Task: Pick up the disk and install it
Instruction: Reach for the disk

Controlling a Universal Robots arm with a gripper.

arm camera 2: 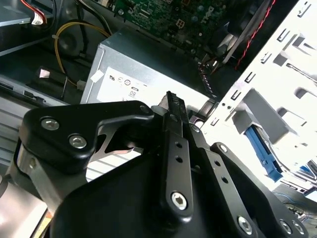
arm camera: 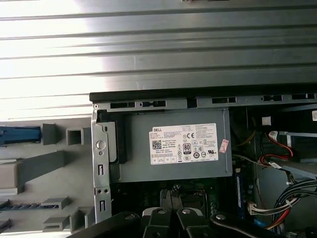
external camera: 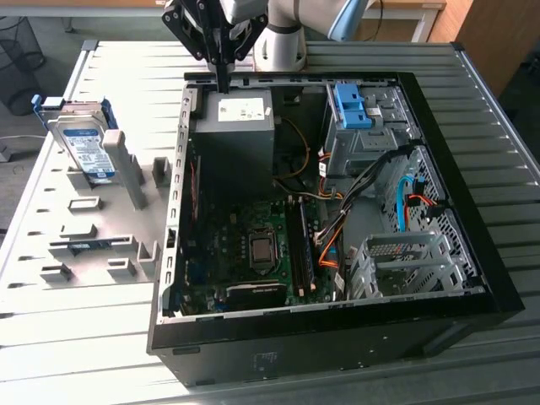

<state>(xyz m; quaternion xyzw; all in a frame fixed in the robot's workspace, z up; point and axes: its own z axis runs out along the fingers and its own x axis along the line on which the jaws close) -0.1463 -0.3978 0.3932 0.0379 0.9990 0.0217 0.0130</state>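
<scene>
Nearest your wrist cameras are the gripper's [arm camera 2: 172, 96] own black link bars, bolted and folded in tight. In both wrist views its fingertips sit together with nothing pinched between them, and the exterior view shows the same narrow, closed tip. It hangs over the rear rim of the open computer case [external camera: 337, 359], just above the grey power supply [external camera: 240, 114] with its white sticker.

The disk [external camera: 84, 143] is well apart from the tool, out on the exterior view's left. It stands on edge and tilted in a pale grey fixture plate [external camera: 110, 245], label outward, blue carrier frame round its edges, leaning against a grey upright post [external camera: 126, 169]. A blue strip at the border of the first wrist view may be that same frame, though you cannot be sure from that angle.

Inside the case you have the motherboard [external camera: 245, 245], loose cable bundles, and a metal drive cage [external camera: 371, 148] with a bare blue bracket [external camera: 350, 105] on top of it, towards the rear corner on the exterior view's right.

All of this rests on a table of ribbed aluminium slats [external camera: 126, 67], bright with glare in the first wrist view. The arm's pale base [external camera: 283, 46] stands at the table's far edge. Behind it is wooden furniture [external camera: 481, 34], and on the exterior view's left a grey floor with a dark mesh bin [external camera: 17, 46].
</scene>
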